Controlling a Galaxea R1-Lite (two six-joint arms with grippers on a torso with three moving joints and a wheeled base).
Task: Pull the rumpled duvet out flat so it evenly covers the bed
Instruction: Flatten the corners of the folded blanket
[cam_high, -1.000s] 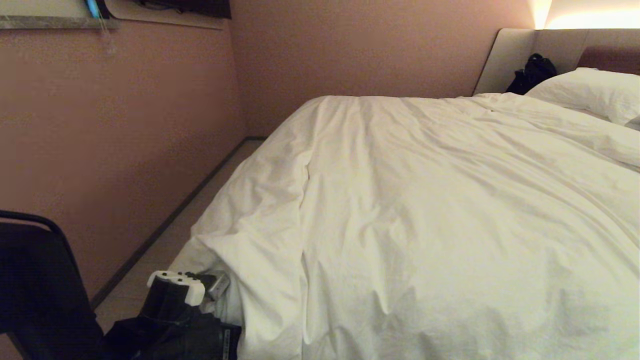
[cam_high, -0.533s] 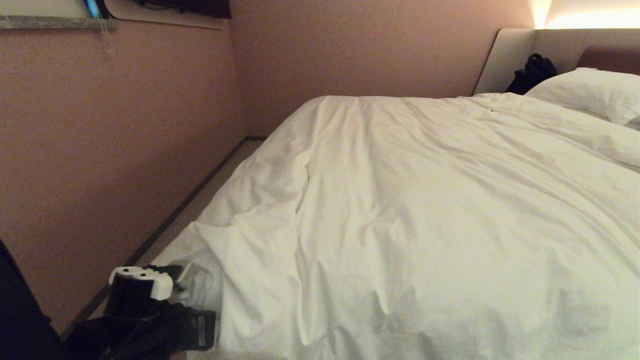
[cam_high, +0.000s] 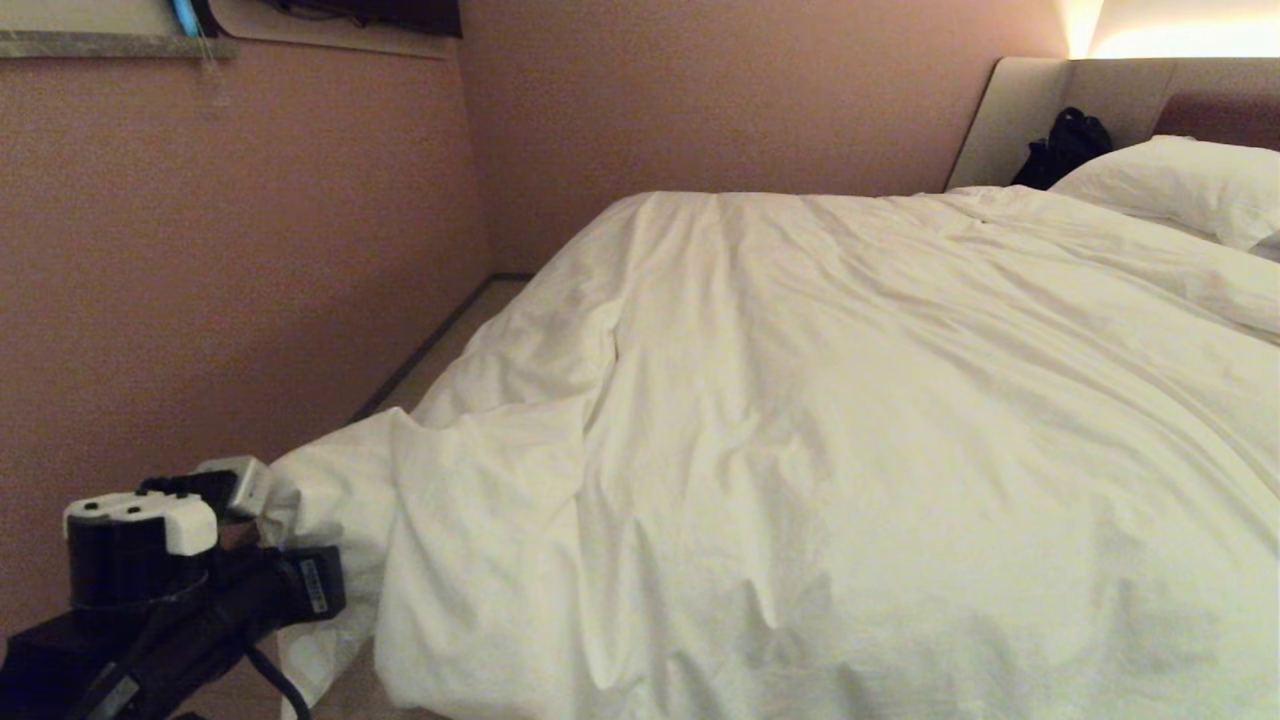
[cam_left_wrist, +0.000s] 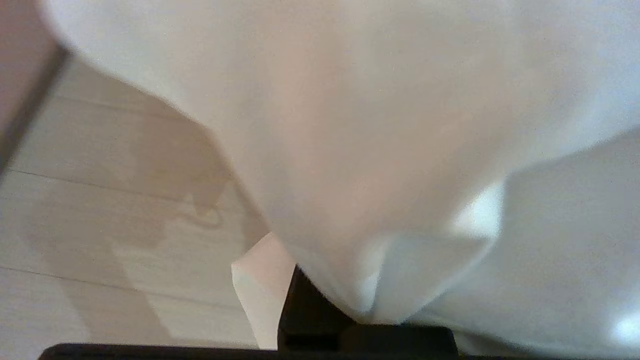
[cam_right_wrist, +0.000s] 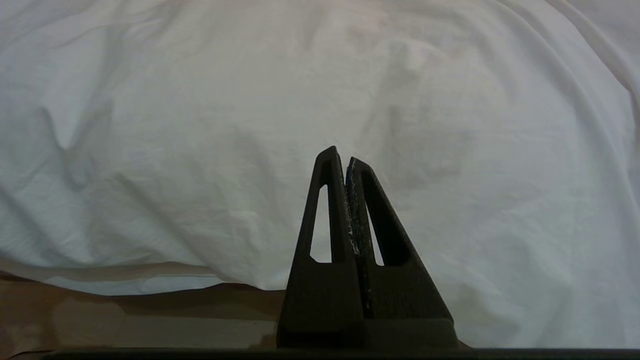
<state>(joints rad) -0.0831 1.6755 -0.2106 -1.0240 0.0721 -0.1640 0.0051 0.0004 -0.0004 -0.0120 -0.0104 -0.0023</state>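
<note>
My left gripper is clamped on the near-left corner of the duvet, holding it out over the floor between the bed and the pink wall; in my left wrist view the white cloth bunches around my fingers. The duvet lies creased across the bed, reaching up to the pillow by the headboard. My right gripper hangs pressed together and empty, just above the duvet's near edge.
</note>
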